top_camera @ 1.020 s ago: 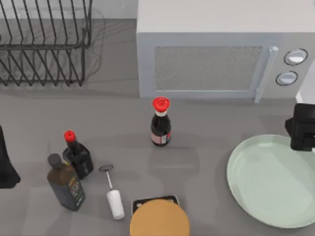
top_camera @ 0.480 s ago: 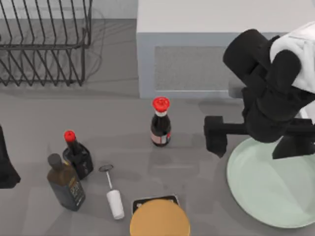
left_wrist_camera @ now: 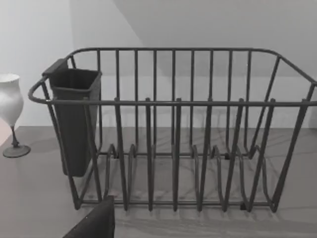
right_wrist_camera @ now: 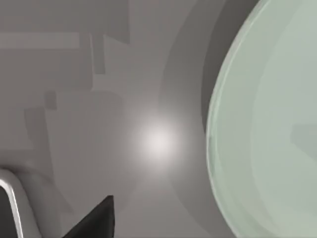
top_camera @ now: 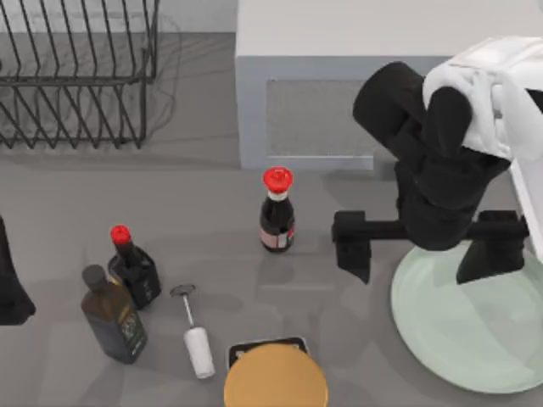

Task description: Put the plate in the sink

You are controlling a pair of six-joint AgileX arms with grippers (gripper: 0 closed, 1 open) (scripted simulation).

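The right gripper (top_camera: 420,250) hangs over the left rim of the plate (top_camera: 475,326), its two dark fingers spread wide — one finger (top_camera: 352,246) out over bare counter left of the plate, the other (top_camera: 488,254) above the plate's upper part. Nothing sits between them. Whether either fingertip touches the plate cannot be told.

The plate lies flat on the table (top_camera: 212,212) at the right side, rim up, running off the right edge of the top view. Being round, it has no long axis and points no particular way. In the right wrist view its pale green rim (right_wrist_camera: 218,134) curves beside grey counter.

Behind the arm stands the microwave (top_camera: 322,102). Left of the gripper, well apart, is a red-capped sauce bottle (top_camera: 277,212); nearer the front, a tan-orange disc (top_camera: 276,377), a small white frother (top_camera: 195,335) and two dark bottles (top_camera: 119,297).

The left arm (top_camera: 10,280) is parked at the left edge — its wrist view faces the wire dish rack (left_wrist_camera: 173,129).
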